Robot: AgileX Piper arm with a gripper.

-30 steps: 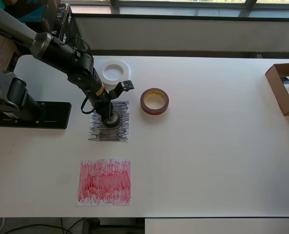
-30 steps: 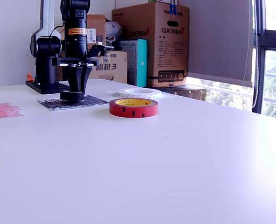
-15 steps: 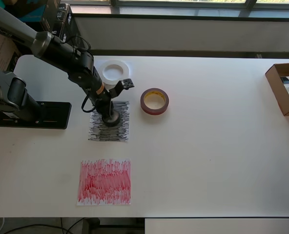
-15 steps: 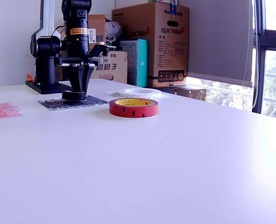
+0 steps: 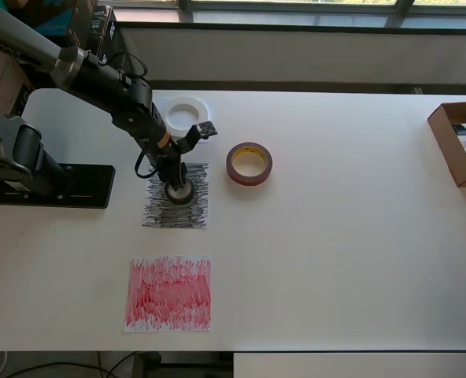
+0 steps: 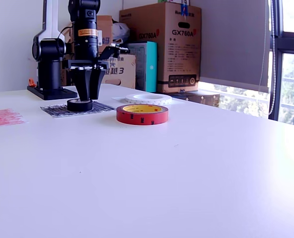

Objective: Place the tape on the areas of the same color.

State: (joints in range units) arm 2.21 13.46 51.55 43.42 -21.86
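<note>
Exterior view | black roll [image 6: 80, 104] on black sheet [image 6: 62, 110] | jaws apart above

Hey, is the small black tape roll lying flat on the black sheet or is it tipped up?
Flat. The small black roll sits level on the black scribbled sheet, its hole facing up overhead, with the hand just above it.
</note>
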